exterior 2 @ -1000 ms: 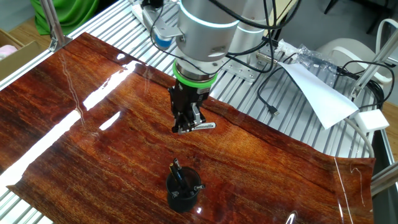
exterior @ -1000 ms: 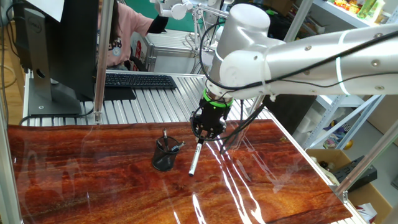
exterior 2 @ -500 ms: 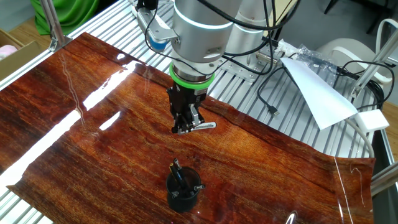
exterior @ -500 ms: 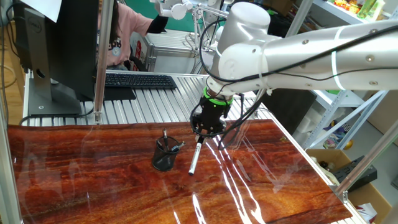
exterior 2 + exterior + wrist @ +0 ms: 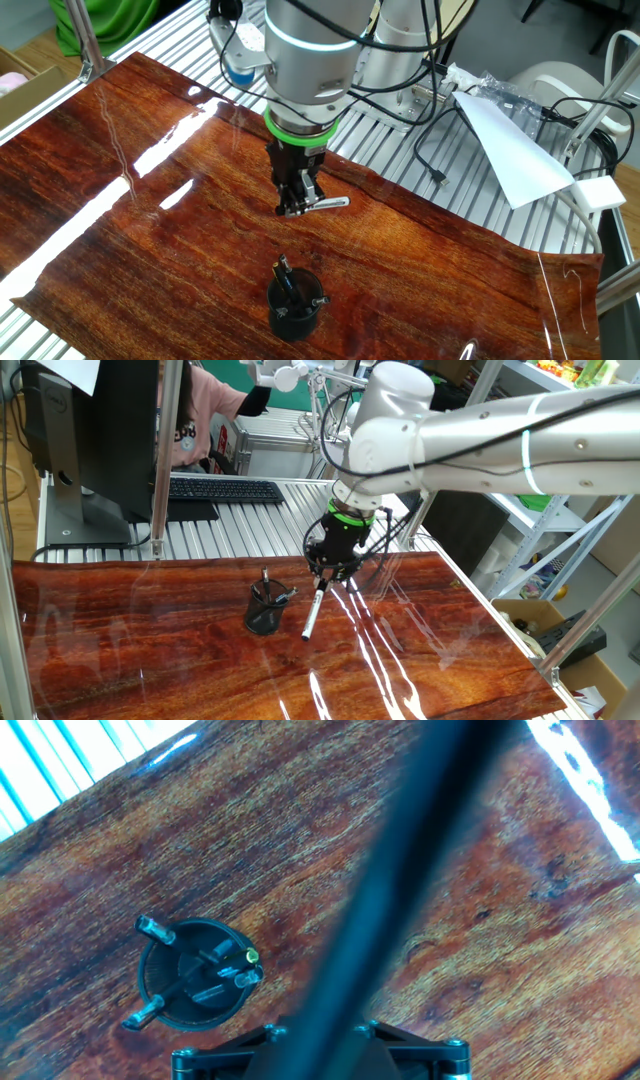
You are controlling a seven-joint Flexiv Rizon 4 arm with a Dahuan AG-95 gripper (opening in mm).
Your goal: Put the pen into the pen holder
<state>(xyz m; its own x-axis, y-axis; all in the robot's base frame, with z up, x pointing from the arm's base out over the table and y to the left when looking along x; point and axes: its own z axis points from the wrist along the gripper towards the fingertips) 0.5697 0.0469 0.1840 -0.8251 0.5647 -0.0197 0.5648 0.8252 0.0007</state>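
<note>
The pen [image 5: 313, 614] is held at its dark upper end between the narrowly set fingers of the gripper [image 5: 326, 576], which is pointed downward over the reddish wood tabletop [image 5: 150, 660]. In one fixed view the pen is seen hanging below the fingers, slightly tilted, with its silvery-white barrel lowermost and its tip well above the tabletop. In the other fixed view the pen [image 5: 322, 204] is seen jutting to the right from the gripper [image 5: 296, 201], its pale barrel lying over the wood. In the hand view the pen [image 5: 400, 880] is shown as a blurred dark bar crossing the picture from the top to the bottom edge. The pen holder [image 5: 265, 608] is stood upright on the tabletop, just to the left of the pen in one fixed view and apart from it; in the other fixed view the pen holder [image 5: 294, 307] is placed nearer the camera than the gripper. Several shorter dark pens [image 5: 155, 930] are seen leaning inside the pen holder [image 5: 192, 975], their ends projecting past the round rim. A keyboard [image 5: 225, 489] is laid on the ribbed metal surface beyond the far edge of the tabletop.
</note>
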